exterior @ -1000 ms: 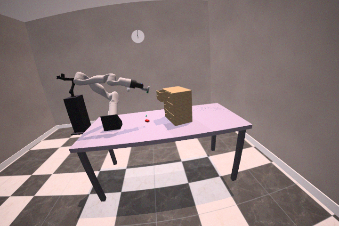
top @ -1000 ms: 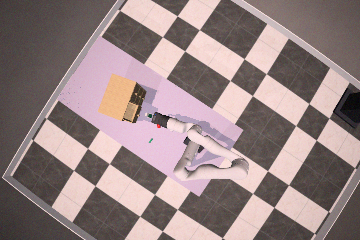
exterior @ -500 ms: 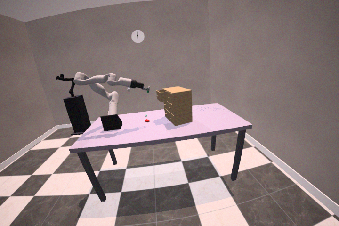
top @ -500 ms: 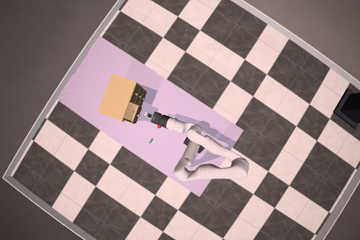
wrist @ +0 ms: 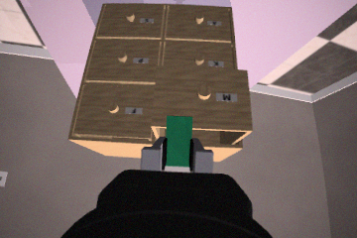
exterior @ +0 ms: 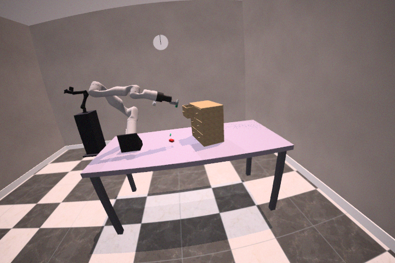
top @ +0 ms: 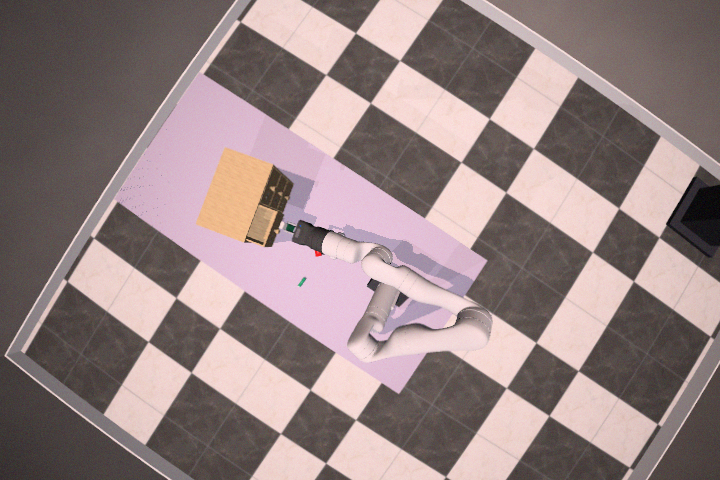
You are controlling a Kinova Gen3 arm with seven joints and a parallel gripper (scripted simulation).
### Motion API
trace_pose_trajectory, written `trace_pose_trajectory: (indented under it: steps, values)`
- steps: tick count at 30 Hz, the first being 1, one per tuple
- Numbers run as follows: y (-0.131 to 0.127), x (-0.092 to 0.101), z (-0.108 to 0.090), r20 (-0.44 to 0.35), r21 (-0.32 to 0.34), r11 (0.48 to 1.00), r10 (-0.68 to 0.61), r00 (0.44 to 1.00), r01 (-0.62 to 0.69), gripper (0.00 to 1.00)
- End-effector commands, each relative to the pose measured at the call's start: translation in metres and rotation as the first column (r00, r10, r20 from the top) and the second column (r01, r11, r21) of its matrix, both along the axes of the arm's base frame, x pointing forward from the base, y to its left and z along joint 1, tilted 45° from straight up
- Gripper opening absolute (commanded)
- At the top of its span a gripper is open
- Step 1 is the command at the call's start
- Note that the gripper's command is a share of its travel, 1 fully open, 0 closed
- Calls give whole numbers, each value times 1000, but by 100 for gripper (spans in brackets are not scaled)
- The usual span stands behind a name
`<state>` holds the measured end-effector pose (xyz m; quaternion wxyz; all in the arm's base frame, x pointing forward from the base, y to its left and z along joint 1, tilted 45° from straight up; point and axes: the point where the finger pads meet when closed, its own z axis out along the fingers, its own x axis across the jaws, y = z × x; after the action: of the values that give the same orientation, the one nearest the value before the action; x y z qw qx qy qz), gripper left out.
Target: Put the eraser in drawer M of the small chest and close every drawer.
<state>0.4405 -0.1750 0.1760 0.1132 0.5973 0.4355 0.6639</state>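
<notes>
The small wooden chest [top: 233, 192] [exterior: 215, 127] [wrist: 118, 94] stands upright on the table. Its drawer M [top: 263, 224] [exterior: 187, 111] [wrist: 186, 101], in the top row, is pulled part way out; its open tray shows from above. The other drawers look pushed in. My gripper [top: 289, 227] [exterior: 175, 103] [wrist: 178, 149] is shut on the eraser [exterior: 176, 106] [wrist: 179, 133], a green block with a white end. The gripper holds it in the air, just in front of drawer M's front and near the height of its rim. In the wrist view the chest appears upside down.
A red object [top: 318, 254] [exterior: 171, 140] and a small green object [top: 302, 281] [exterior: 170, 135] lie on the table in front of the chest. A black box [exterior: 128, 143] stands near the arm's base. The arm reaches over the table toward the chest.
</notes>
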Motion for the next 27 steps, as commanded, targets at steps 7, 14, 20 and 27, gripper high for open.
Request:
trace_pose_trajectory:
  steps: [7, 14, 20, 27]
  values:
    - [8, 35, 6, -3, 9, 1000, 2, 1000, -2, 45]
    - [13, 61, 10, -3, 9, 1000, 2, 1000, -2, 45]
    - [16, 75, 12, -3, 8, 1000, 2, 1000, -2, 45]
    - [20, 92, 14, -3, 8, 1000, 2, 1000, -2, 45]
